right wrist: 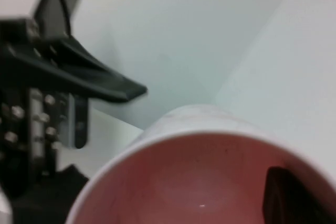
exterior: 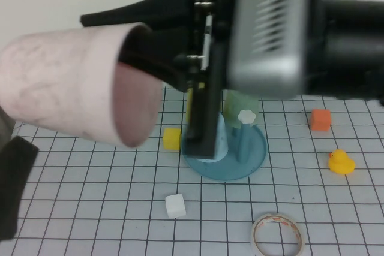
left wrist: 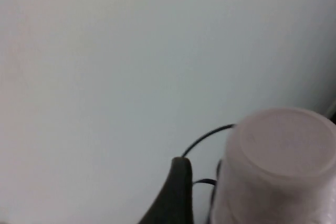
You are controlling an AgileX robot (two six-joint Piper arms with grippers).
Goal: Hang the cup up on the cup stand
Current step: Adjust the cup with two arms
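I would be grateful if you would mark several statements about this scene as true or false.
1. The cup stands on the table. False: it is held up on its side, with the right gripper clamped on its rim, one finger inside.
2. The white flower knob on the cup stand is uncovered. True.
3. The yellow duck sits left of the stand. False: it sits to the stand's right.
4. A tape roll lies flat at the table's near edge. True.
5. The left gripper rests on the table. False: it is raised beside the cup's closed end.
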